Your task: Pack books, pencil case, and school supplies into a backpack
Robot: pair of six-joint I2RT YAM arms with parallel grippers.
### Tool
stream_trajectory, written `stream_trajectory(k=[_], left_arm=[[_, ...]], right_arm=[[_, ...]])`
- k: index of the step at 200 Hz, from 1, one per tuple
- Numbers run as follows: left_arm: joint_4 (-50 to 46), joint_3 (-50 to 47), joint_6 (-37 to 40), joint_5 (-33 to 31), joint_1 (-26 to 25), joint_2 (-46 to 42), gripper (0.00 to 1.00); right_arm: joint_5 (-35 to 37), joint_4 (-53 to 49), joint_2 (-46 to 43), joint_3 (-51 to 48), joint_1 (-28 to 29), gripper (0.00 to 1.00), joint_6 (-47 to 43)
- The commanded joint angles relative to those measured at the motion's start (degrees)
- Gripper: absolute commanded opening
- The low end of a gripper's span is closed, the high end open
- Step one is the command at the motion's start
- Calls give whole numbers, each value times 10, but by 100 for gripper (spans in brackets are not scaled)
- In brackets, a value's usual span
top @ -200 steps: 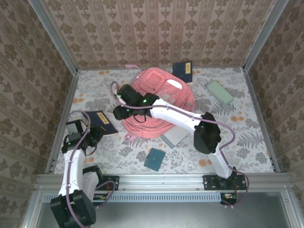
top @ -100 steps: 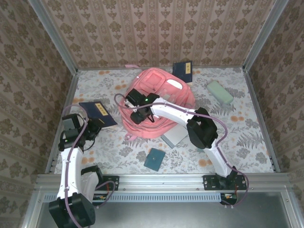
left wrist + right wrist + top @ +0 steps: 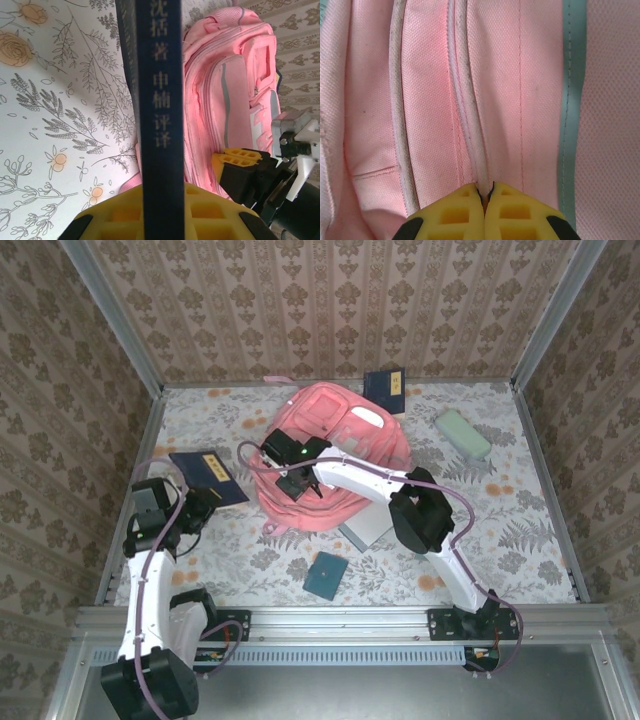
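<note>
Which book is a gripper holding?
The navy book left of the backpack, clamped in the left gripper; the other navy one lies behind the backpack.

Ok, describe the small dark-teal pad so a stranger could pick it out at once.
Find the big pink backpack in the middle of the floral table. Just below it in the top view lies a small square pad, flat and alone. It is dark teal, smaller and darker than the grey-white book at the backpack's edge.
</note>
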Motion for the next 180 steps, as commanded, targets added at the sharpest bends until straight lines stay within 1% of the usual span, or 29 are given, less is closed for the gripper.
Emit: stream_trajectory(k=[1, 31, 63, 78, 97, 114, 123, 136, 158, 180], left_arm=[[28, 30, -5, 10, -6, -10, 0], [61, 36, -37, 4, -18, -10, 0], [91, 44, -76, -19, -41, -13, 0], [99, 49, -90, -38, -54, -20, 0], [92, 60, -95, -80, -75, -29, 0], [134, 41, -129, -95, -94, -30, 0], [168, 25, -153, -112, -116, -29, 0], [219, 4, -174, -158, -168, -22, 0], [279, 0, -165, -267, -280, 9, 0], [340, 2, -169, -345, -360, 64, 0]], right_arm=[[-26, -32, -44, 62, -3, 0, 34], [-60, -80, -38, 173, -7, 0, 68], [-109, -127, -11, 294, -31, 0, 143], [-139, -121, -11, 316, -46, 0, 178], [-150, -108, -18, 323, -53, 0, 200], [-170, -98, -24, 321, -57, 0, 219], [-180, -92, -26, 322, -59, 0, 232], [-191, -79, -29, 322, -59, 0, 244], [-201, -58, -34, 322, -59, 0, 267], [-210, -46, -36, 321, -59, 0, 285]])
